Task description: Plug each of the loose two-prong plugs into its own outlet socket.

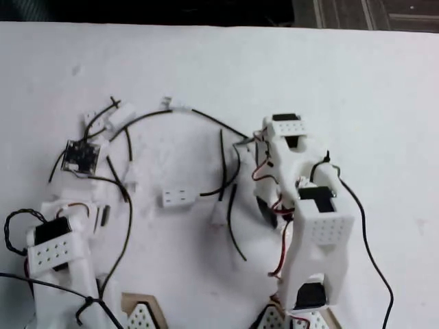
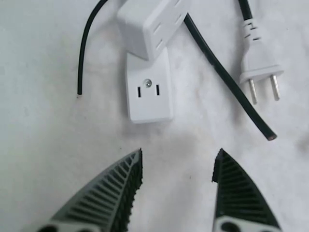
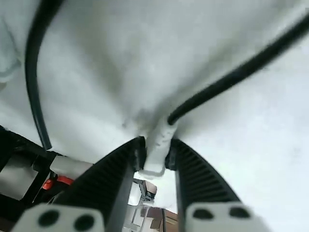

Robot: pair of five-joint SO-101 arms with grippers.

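My left gripper (image 2: 178,166) is open just above the white table, nothing between its ribbed fingers (image 2: 123,186). Just ahead of it lies a white outlet socket (image 2: 148,94) with two bare slots, and a larger white outlet block (image 2: 149,21) lies partly over its far end. Beside them lies a loose white two-prong plug (image 2: 258,67) with a black cable, its prongs pointing back toward the gripper. My right gripper (image 3: 155,154) is shut on another white plug (image 3: 158,140), whose black cable (image 3: 231,77) trails away over the table.
Black cables (image 1: 230,219) loop across the middle of the table around a white outlet block (image 1: 178,197). A small dark circuit board (image 1: 82,156) is mounted on my left arm. A black cable (image 2: 222,72) crosses between socket and plug. The far table (image 1: 357,75) is bare.
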